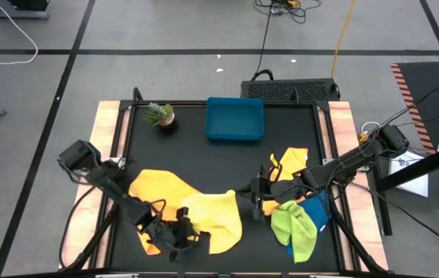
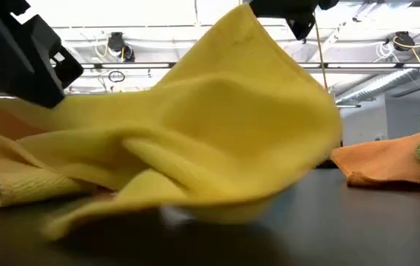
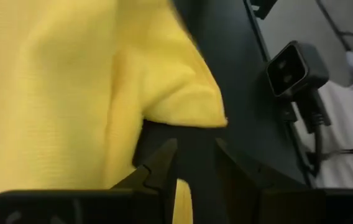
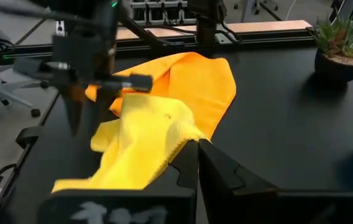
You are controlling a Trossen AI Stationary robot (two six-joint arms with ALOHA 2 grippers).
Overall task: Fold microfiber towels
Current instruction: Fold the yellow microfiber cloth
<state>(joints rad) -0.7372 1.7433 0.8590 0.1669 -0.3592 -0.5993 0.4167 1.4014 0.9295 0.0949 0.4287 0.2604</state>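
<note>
Yellow towel (image 1: 213,218) lies crumpled at the table's front, overlapping an orange towel (image 1: 160,188). Your left gripper (image 1: 179,232) sits on it, jaw state indeterminate; right gripper (image 1: 260,202) clenched on its raised corner. Folding underway; next, regrasp a corner.

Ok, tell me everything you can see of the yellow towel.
The yellow towel is a soft, finely woven cloth with a stitched edge, crumpled and partly lifted into a peak rather than lying flat. It sits near the front of the black table, overlapping an orange towel. The right hand, shut, pinches its raised corner; the left hand is at its other end.
</note>
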